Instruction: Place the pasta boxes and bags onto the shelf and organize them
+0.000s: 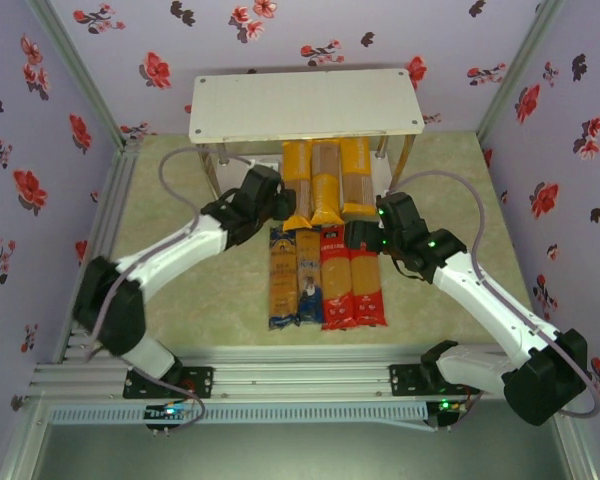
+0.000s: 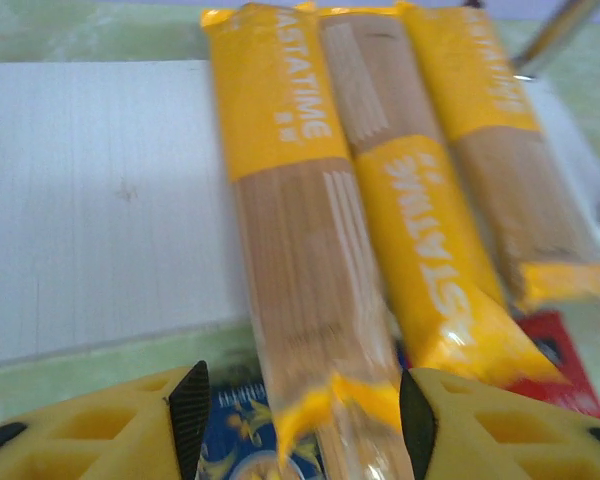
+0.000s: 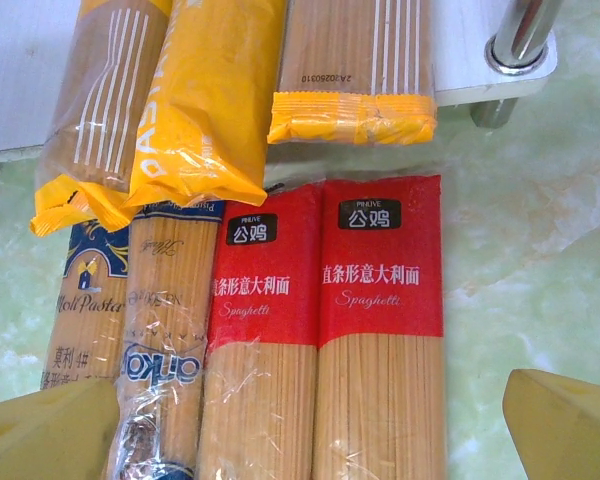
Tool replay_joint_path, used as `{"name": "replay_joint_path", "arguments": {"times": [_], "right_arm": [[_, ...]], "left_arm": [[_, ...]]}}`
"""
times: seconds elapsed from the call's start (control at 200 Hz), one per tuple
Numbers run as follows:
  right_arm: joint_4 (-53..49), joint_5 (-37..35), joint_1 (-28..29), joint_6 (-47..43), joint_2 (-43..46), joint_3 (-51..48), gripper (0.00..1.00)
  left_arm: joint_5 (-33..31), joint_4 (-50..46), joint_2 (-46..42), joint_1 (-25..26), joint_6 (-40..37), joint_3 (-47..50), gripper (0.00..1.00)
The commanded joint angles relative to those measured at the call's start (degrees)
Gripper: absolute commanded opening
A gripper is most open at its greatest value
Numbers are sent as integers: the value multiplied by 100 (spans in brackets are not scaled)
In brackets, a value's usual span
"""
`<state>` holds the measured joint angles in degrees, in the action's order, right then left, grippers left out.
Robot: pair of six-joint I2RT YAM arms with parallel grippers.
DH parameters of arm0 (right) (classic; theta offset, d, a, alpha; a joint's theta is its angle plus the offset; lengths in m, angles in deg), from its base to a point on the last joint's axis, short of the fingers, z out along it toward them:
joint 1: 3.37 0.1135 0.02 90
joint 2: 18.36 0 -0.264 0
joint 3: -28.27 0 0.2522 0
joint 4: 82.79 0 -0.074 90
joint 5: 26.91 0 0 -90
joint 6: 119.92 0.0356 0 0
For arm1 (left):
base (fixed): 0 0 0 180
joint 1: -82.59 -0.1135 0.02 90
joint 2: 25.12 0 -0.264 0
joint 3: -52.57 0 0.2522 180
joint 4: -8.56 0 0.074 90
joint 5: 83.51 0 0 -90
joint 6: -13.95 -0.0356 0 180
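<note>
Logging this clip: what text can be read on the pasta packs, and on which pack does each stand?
"PASTATIME": yellow packs.
"公鸡", "直条形意大利面", "Spaghetti": red packs.
"Moli Pasta": left brown pack.
Second brown pack's lettering and right yellow pack's printed code: too blurred.

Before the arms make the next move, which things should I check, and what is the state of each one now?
1. Left gripper loose around the left yellow pack: ok, a gap shows beside one finger.
2. Right gripper open: ok.
3. Three yellow packs on the lower shelf board: ok, side by side, near ends overhanging.
4. Right red pack free to lift: ok, flat on the table, uncovered.
5. Brown packs free to lift: not ok, yellow ends lie over their far ends.
6. Room on the board: ok, bare left of the yellow packs.
</note>
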<state>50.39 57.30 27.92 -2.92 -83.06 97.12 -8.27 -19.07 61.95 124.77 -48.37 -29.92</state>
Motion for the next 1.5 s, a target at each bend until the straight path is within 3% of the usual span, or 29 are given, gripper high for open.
{"name": "replay_joint_path", "arguments": {"times": [0.0, 0.195, 0.345, 0.885, 1.495], "right_arm": [[-53, -27, -35, -14, 116, 91, 99], [79, 134, -35, 71, 99, 10, 99], [89, 175, -35, 86, 46, 4, 99], [36, 156, -35, 80, 138, 63, 99], [89, 171, -35, 91, 82, 46, 99]], "left_arm": [[214, -678, -547, 208, 175, 842, 58], [1102, -143, -1387, 323, 1046, 2234, 64], [1167, 87, -1487, 363, 1337, 2717, 67], [1557, 455, -460, 479, 1556, 2709, 78], [1539, 729, 26, 609, 1466, 2514, 82]]}}
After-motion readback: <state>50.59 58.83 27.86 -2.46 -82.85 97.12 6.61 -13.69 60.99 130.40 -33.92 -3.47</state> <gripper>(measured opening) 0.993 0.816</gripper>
